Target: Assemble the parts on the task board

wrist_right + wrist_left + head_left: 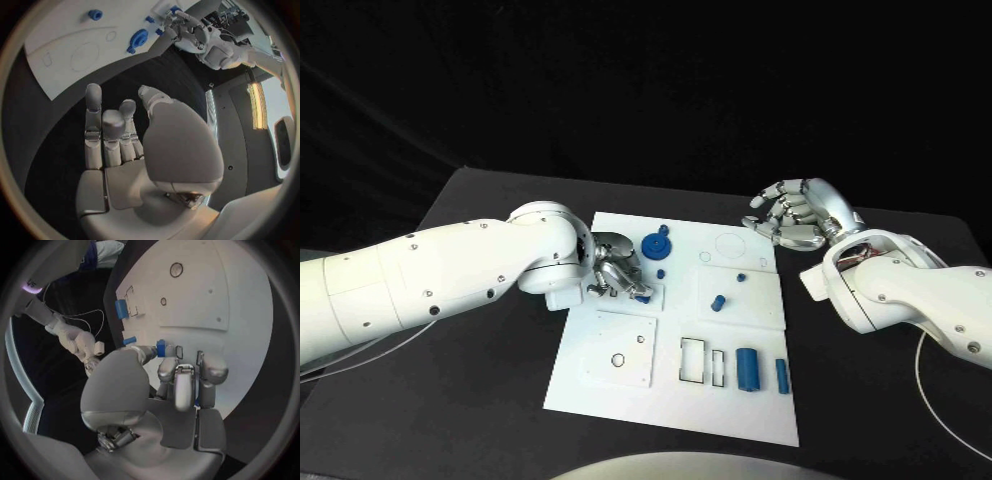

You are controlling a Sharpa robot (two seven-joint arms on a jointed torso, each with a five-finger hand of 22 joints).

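Your left silver hand (617, 265) is pinching a small blue part (161, 347) over the white task board (625, 385); your right silver hand (798, 213) is hovering with fingers apart, gripping nothing.

Two glossy white arms with small dark screws; silver jointed left hand (617, 266) and right hand (798, 215); thin cables trail alongside.

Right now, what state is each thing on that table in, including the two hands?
Left hand: over the task board, pinching a small blue part.
Right hand: empty, fingers apart, off the board.
Blue gear: on the board.
Two blue cylinders: lying side by side.
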